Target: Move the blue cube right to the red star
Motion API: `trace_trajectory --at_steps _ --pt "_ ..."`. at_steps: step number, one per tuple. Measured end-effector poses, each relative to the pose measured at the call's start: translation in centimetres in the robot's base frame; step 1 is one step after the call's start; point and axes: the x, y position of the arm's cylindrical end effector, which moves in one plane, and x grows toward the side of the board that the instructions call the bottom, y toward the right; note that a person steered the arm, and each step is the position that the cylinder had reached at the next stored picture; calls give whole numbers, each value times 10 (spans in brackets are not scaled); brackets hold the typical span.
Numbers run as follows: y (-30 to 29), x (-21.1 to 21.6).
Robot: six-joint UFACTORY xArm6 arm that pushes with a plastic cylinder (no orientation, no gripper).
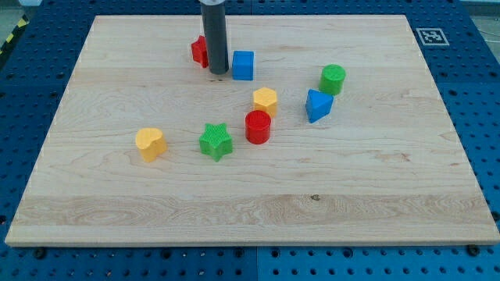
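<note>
Standing between the red star-shaped plastic block (199, 51) and the blue plastic cube (243, 65), my tip (219, 72) touches or nearly touches both near the top of the wooden surface (94, 195). No claw is fitted. Risk: any leftward sweep would shove the star away; a rightward one would widen the gap.

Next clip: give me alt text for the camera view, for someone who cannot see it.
My tip rests between the red star, partly hidden on the view's left, and the blue cube on its right, near the wooden board's top edge. Six other coloured blocks lie scattered mid-board, below.
</note>
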Motion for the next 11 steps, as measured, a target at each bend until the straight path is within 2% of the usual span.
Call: trace_trajectory --at_steps 1,3,6,9,11 --pt "8 20" --pt "10 30" --pt "62 25" --pt "63 -5" --pt "61 -7"
